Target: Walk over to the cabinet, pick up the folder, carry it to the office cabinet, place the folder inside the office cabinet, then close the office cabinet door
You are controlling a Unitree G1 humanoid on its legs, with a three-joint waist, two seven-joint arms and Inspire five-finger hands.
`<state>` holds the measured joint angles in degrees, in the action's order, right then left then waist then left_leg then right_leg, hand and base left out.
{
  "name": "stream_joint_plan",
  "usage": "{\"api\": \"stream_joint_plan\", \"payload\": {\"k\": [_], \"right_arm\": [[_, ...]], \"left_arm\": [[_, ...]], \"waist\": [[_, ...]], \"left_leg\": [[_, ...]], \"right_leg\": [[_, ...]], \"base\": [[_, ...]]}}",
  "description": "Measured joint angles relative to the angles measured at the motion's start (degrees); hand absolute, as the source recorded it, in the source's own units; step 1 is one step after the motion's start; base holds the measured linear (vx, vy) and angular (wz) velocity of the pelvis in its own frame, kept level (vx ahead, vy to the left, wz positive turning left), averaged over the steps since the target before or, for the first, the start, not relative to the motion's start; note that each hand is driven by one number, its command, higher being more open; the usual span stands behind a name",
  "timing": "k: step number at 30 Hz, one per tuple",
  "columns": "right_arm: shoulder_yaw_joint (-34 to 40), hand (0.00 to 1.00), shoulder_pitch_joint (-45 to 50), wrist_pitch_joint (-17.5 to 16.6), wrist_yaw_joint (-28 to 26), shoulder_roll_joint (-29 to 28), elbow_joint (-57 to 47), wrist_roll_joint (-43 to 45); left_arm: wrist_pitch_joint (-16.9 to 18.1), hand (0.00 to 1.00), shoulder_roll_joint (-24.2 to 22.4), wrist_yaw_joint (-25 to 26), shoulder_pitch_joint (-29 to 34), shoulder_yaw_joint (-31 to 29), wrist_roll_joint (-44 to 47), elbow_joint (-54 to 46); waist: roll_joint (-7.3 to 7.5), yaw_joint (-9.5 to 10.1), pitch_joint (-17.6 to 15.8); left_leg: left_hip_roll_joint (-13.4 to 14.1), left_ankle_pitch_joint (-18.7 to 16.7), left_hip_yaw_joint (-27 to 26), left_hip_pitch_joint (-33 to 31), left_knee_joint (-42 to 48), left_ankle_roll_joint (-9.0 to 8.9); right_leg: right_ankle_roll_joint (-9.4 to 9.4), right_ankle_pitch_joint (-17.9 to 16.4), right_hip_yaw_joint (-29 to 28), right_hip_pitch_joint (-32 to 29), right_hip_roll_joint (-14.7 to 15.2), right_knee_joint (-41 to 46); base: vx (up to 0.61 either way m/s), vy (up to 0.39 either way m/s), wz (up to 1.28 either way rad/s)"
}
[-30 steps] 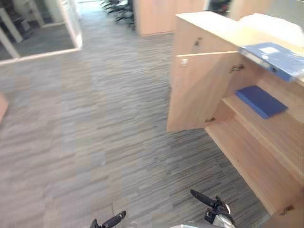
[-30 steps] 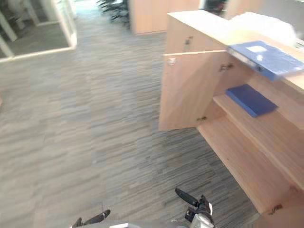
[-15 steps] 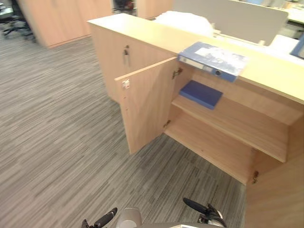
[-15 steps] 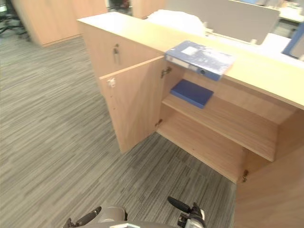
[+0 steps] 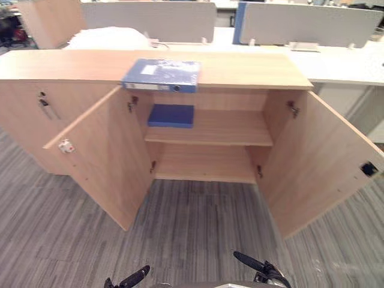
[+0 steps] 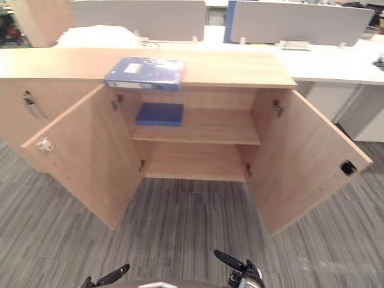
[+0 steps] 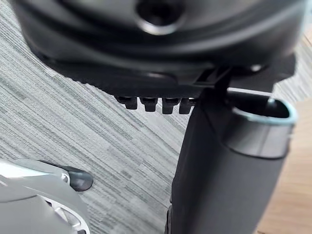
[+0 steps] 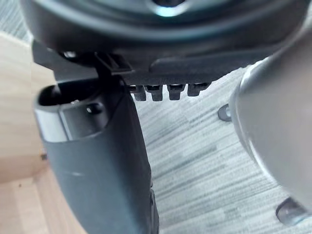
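Office cabinet (image 5: 252, 69) dead ahead at 12 o'clock, both doors swung wide. Left door (image 5: 108, 156) angles out toward 9 o'clock, a small white fitting near its free edge. Right door (image 5: 315, 162) angles out toward 3 o'clock, a small dark fitting near its outer edge.

Blue ring binder (image 5: 162, 74) lies flat on the cabinet top, spine facing the room, its front edge right at the top's front lip above the left half of the opening. About 11 o'clock from the middle of the left eye view. Neither hand is touching it.

Inside: one shelf (image 5: 228, 129) across the opening. Dark blue folder (image 5: 171, 115) lies flat on the shelf's left end, directly below the binder. Bottom compartment is bare wood.

A closed door with a metal handle (image 5: 45, 108) sits at 9 o'clock of the open left door. White crumpled heap (image 5: 108, 39) sits on top at 10 o'clock of the binder. Grey partition screens (image 5: 150, 21) run behind at 12 o'clock, and a white desk (image 5: 348, 63) stands at 2 o'clock.

Left hand (image 5: 135, 278) is low at 7 o'clock over the striped grey carpet (image 5: 204, 222), well short of the cabinet. In its wrist view the fingers (image 7: 148, 103) run out straight, released, nothing in the palm.

Right hand (image 5: 255, 264) is low at 5 o'clock, also over the carpet. Its fingers (image 8: 175, 91) are straight with the thumb standing off, released and empty.
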<state>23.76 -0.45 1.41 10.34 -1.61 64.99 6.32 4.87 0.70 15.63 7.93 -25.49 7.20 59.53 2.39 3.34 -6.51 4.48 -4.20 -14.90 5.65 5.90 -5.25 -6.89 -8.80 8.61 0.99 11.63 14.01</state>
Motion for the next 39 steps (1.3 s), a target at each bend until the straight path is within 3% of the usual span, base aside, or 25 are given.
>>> {"api": "stream_joint_plan", "payload": {"k": [8,11,12,13,14,16,18,19,20,22,23,24,25,26,27,28,29,30,34,36,37,39], "right_arm": [[-0.35,1.0,3.61,0.1,0.22,1.17,-0.61,0.41],[-0.21,1.0,3.54,0.23,-0.14,-0.39,-1.33,0.39],[-0.25,1.0,3.56,0.32,-0.44,-0.4,-1.81,0.25],[-0.22,1.0,3.53,0.29,-0.31,-0.21,-1.91,0.29],[-0.23,1.0,3.59,0.3,-0.2,0.0,-2.08,0.29],[-1.14,1.0,3.64,0.53,0.24,0.88,-2.26,0.45],[-2.84,1.0,3.91,0.53,0.25,1.09,-2.28,0.35],[-2.98,1.0,4.03,0.57,0.27,0.71,-2.17,0.33],[-2.88,1.0,3.95,0.91,0.31,0.78,-2.05,0.3],[-2.43,1.0,3.59,1.01,0.54,0.96,-2.05,0.33],[-2.38,1.0,3.58,1.02,0.68,0.92,-2.05,0.32],[-2.11,1.0,3.81,1.03,0.86,1.1,-2.07,0.32],[-2.08,1.0,3.98,1.03,0.89,1.51,-2.17,0.33],[-2.08,1.0,4.2,1.03,0.92,2.37,-2.49,0.32],[-2.2,1.0,3.83,0.92,1.05,1.27,-2.4,0.27],[-2.32,1.0,3.89,0.62,1.19,-0.42,-2.46,0.26],[-2.37,1.0,3.88,0.51,1.03,-0.71,-2.39,0.27],[-2.39,1.0,3.7,0.48,0.35,-1.03,-2.39,0.26],[-2.36,1.0,3.85,-0.14,0.15,-1.13,-2.58,0.27],[-2.34,1.0,4.23,0.13,0.06,-0.18,-3.03,-0.21],[-2.28,1.0,4.98,0.58,-0.11,0.94,-3.55,-2.29],[-1.67,1.0,5.73,1.24,-0.28,1.65,-3.99,-4.01]], "left_arm": [[0.05,1.0,-1.61,-1.12,0.33,-2.93,0.68,-0.97],[0.04,1.0,-1.46,-1.31,1.06,-3.27,0.71,-2.3],[-0.16,1.0,-1.57,-1.32,1.53,-3.73,0.7,-3.13],[-0.57,1.0,-2.46,-1.48,1.75,-5.01,0.72,-4.39],[-0.66,1.0,-2.76,-1.6,1.93,-5.32,0.76,-4.87],[-1.19,1.0,-3.66,-1.58,2.85,-5.22,0.79,-5.83],[-1.32,1.0,-3.8,-1.74,3.22,-5.19,1.16,-5.96],[-1.17,1.0,-3.5,-1.79,3.01,-5.19,1.21,-6.61],[-1.12,1.0,-3.48,-2.02,3.03,-4.43,1.09,-6.83],[-1.14,1.0,-3.48,-2.04,2.85,-4.1,1.09,-6.86],[-1.15,1.0,-3.46,-2.0,2.77,-4.07,1.08,-6.89],[-1.14,1.0,-3.59,-1.87,2.92,-3.87,1.04,-6.88],[-1.09,1.0,-3.94,-1.82,3.11,-3.54,1.04,-6.86],[-0.9,1.0,-4.83,-1.87,3.59,-2.69,1.04,-6.74],[-0.74,1.0,-3.13,-2.2,2.43,-2.68,1.05,-5.83],[-0.01,1.0,-1.98,-2.22,2.35,-2.63,1.1,-5.82],[0.12,1.0,-1.8,-2.14,2.21,-2.63,1.12,-5.83],[0.05,1.0,-1.63,-1.95,1.89,-2.67,1.22,-5.36],[-0.02,1.0,-1.87,-1.91,2.21,-2.73,2.49,-2.95],[0.0,1.0,-2.64,-1.91,2.3,-2.71,3.46,-2.8],[0.01,1.0,-3.44,-1.88,2.47,-2.81,3.67,-2.93],[0.09,1.0,-2.99,-1.91,2.82,-2.3,3.67,-2.94]], "waist": [[-0.02,-0.95,-0.27],[0.61,-0.65,0.12],[0.77,-0.64,0.13],[-0.05,-0.63,-0.27],[-0.37,-0.55,-0.45],[-2.32,-0.35,-1.51],[-2.1,0.18,-1.22],[-1.12,1.07,-1.41],[-0.92,1.45,-1.07],[-1.07,1.58,-1.31],[-0.9,1.58,-1.51],[-1.23,1.45,-1.46],[-2.04,1.46,-1.29],[-3.79,1.6,-1.18],[-1.65,2.03,-1.6],[0.23,1.68,-0.59],[0.76,1.62,-0.27],[1.3,1.69,0.08],[0.39,1.78,2.15],[-0.49,1.84,2.49],[-1.54,1.84,2.51],[-0.9,1.24,2.18]], "left_leg": [[1.54,3.91,6.21,3.99,-8.66,-0.88],[3.05,1.87,7.9,2.04,-4.64,-2.45],[4.65,-2.31,8.13,-1.35,3.76,-3.0],[7.13,-6.48,9.12,-7.38,17.64,-2.15],[8.21,-7.12,9.99,-10.32,24.13,-1.66],[11.34,-5.57,12.97,-15.32,39.45,-0.93],[11.99,-0.52,14.44,-17.79,46.22,-2.51],[11.89,1.93,14.37,-19.62,49.83,-2.01],[11.43,-2.91,13.77,-20.64,50.01,-1.79],[9.4,-8.59,11.58,-22.13,45.73,-1.78],[7.65,-9.28,10.37,-22.24,41.18,-1.55],[5.17,-8.03,10.38,-21.82,32.25,-0.53],[4.47,-5.53,10.54,-21.49,27.34,0.68],[4.07,0.93,11.14,-20.57,19.99,2.97],[1.62,0.81,10.5,-19.22,18.57,3.47],[-0.34,2.31,10.44,-18.5,14.61,3.97],[-0.98,2.88,10.53,-17.98,13.1,4.2],[-1.98,3.79,10.58,-16.21,10.56,4.5],[-3.89,6.35,8.06,-9.51,0.63,5.01],[-4.65,6.11,7.18,-8.01,-1.5,5.26],[-5.21,6.01,6.64,-5.99,-3.44,5.36],[-8.25,5.65,6.24,-1.62,-6.29,5.89]], "right_leg": [[2.06,-0.41,4.01,3.07,-3.02,-1.78],[2.53,-1.1,5.88,4.67,-4.1,-3.05],[2.94,-1.35,5.93,5.47,-5.19,-3.73],[3.4,-1.77,6.07,6.32,-6.58,-3.68],[3.54,-1.98,6.05,6.92,-7.3,-3.67],[4.38,-2.66,5.07,10.66,-10.06,-4.84],[5.32,-3.47,3.75,12.93,-10.63,-5.99],[5.54,-3.56,2.86,13.78,-10.04,-6.8],[5.24,-3.22,2.27,14.3,-9.41,-6.98],[5.24,-3.21,1.44,14.53,-7.72,-7.37],[5.19,-3.19,1.19,14.75,-6.56,-7.43],[4.94,-3.16,1.17,15.21,-5.47,-7.46],[4.71,-3.18,1.15,15.51,-5.53,-7.47],[3.12,-3.48,1.05,16.2,-6.18,-7.55],[1.85,-4.23,0.99,16.6,-3.89,-7.57],[2.81,-3.62,0.9,15.55,-2.62,-7.54],[3.47,-3.11,0.81,15.49,-2.23,-7.63],[2.76,-1.43,0.63,15.93,-1.6,-7.45],[0.57,1.98,-1.22,15.68,0.88,-6.18],[0.57,1.93,-1.39,13.75,2.15,-2.54],[0.61,1.13,-2.02,10.65,3.55,4.99],[2.05,1.06,-2.81,3.9,7.93,22.46]], "base": [[-0.01,-0.13,0.18],[0.07,-0.114,0.28],[0.1,-0.118,0.0],[0.1,-0.113,-0.01],[0.09,-0.091,-0.06],[0.13,-0.056,-0.2],[0.14,-0.015,-0.28],[0.17,0.007,-0.39],[0.19,0.019,-0.37],[0.22,0.077,-0.27],[0.27,0.149,-0.21],[0.24,0.153,-0.1],[0.22,0.154,-0.03],[0.23,0.17,0.07],[0.28,0.173,0.22],[0.25,0.135,0.28],[0.19,0.073,0.3],[0.17,0.083,0.16],[0.14,0.089,-0.21],[0.09,0.11,-0.29],[0.12,0.162,-0.28],[0.12,0.167,-0.15]]}}
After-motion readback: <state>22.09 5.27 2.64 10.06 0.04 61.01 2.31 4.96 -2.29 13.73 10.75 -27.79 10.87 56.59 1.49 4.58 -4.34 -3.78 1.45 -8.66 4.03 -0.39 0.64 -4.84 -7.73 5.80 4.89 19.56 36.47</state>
